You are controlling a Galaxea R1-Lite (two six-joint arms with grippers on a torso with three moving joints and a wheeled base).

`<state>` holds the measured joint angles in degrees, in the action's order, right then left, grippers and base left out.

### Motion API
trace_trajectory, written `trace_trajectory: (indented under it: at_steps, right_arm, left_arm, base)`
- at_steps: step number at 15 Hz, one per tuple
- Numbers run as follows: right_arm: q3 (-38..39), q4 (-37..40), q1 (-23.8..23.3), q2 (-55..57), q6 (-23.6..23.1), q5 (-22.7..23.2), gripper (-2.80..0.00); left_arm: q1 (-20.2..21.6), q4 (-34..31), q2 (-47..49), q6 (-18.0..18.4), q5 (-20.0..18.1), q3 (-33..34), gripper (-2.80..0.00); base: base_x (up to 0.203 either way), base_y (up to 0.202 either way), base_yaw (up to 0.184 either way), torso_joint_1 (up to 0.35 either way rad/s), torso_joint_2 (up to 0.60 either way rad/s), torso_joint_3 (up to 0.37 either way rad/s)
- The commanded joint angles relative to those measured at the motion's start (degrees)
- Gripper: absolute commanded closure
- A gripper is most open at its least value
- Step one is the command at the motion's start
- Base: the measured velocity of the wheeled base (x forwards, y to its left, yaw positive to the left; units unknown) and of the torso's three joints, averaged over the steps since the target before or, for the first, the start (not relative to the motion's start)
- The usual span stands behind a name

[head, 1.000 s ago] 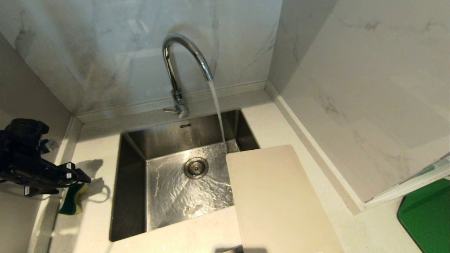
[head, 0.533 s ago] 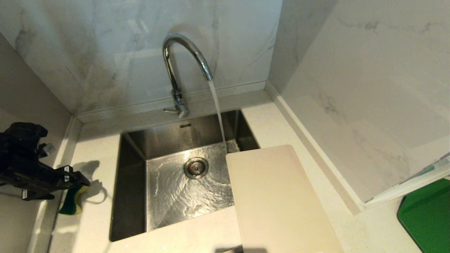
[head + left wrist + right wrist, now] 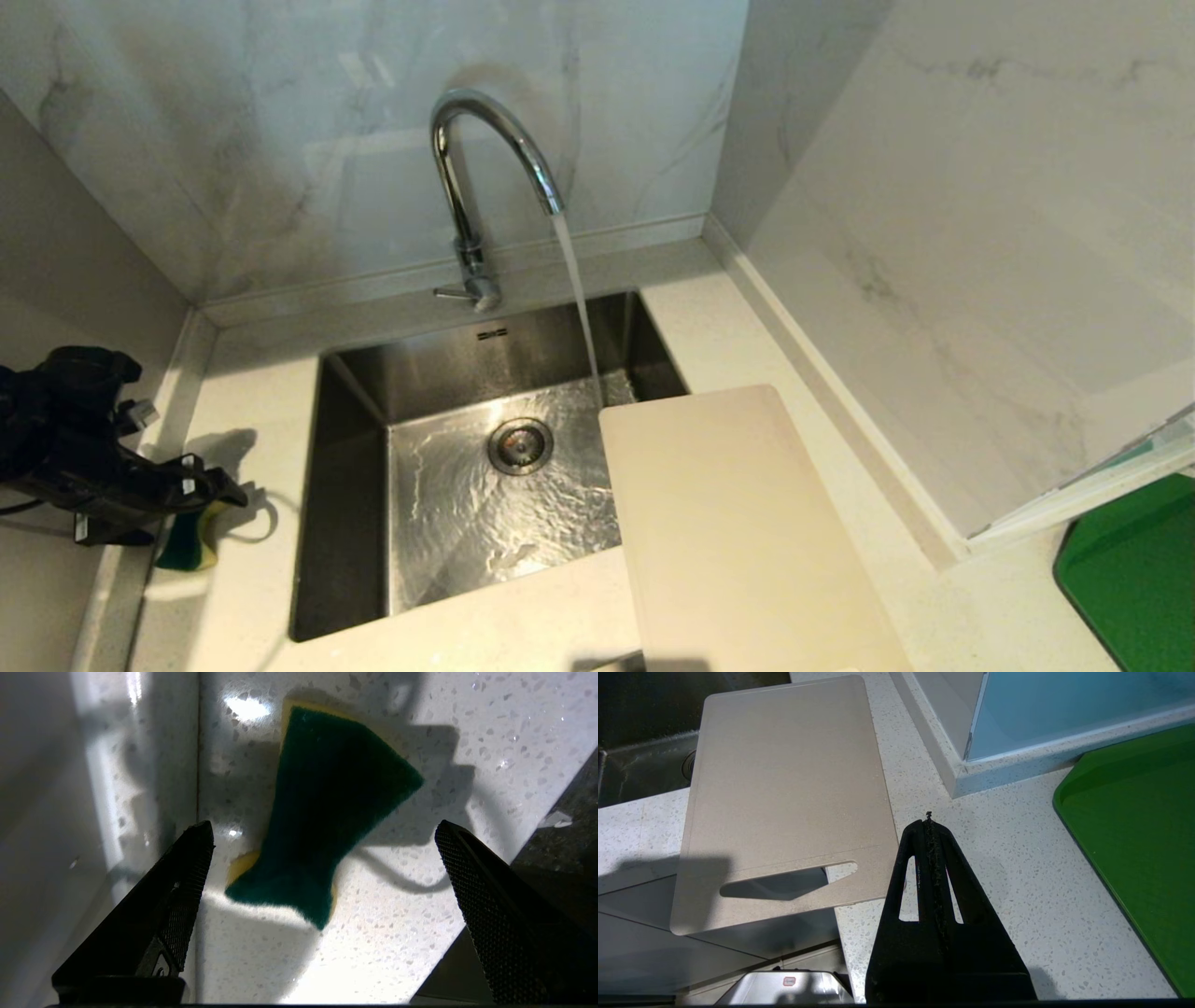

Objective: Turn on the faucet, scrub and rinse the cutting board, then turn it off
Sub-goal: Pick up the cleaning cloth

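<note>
Left gripper (image 3: 219,490) hangs over the counter (image 3: 252,579) by the left wall, jaws spread wide, holding nothing. Directly below and between its fingers (image 3: 182,877) lies a green-and-yellow sponge (image 3: 322,812); contact cannot be seen. Sink (image 3: 355,523) sits just to the gripper's right, water running from the faucet (image 3: 476,168) into the basin. Cutting board (image 3: 738,532) lies well apart to the right, one end overhanging the sink. Right gripper (image 3: 930,826) pressed shut, empty, over the counter just beside the board's slot end; green board (image 3: 1134,835) on its other side.
</note>
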<state>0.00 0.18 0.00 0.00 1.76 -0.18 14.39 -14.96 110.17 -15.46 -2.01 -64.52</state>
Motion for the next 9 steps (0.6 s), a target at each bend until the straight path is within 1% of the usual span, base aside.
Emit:
trace_trajectory:
  at_steps: [1,4,9]
  right_arm:
    - [0.09,-0.01,0.0,0.0,-0.07,0.0,0.0]
    - [0.09,-0.01,0.0,0.0,0.0,0.0,0.0]
    - [0.09,-0.01,0.0,0.0,0.0,0.0,0.0]
  left_arm:
    - [0.64,0.18,1.98,-0.1,0.06,0.01,-2.8]
    - [1.86,0.36,2.42,-0.03,0.17,-0.07,-2.8]
    - [2.66,3.71,3.64,-0.1,0.17,0.1,-2.8]
  base:
    - [0.0,0.0,0.0,0.0,0.0,0.0]
    - [0.0,0.0,0.0,0.0,0.0,0.0]
    - [0.0,0.0,0.0,0.0,0.0,0.0]
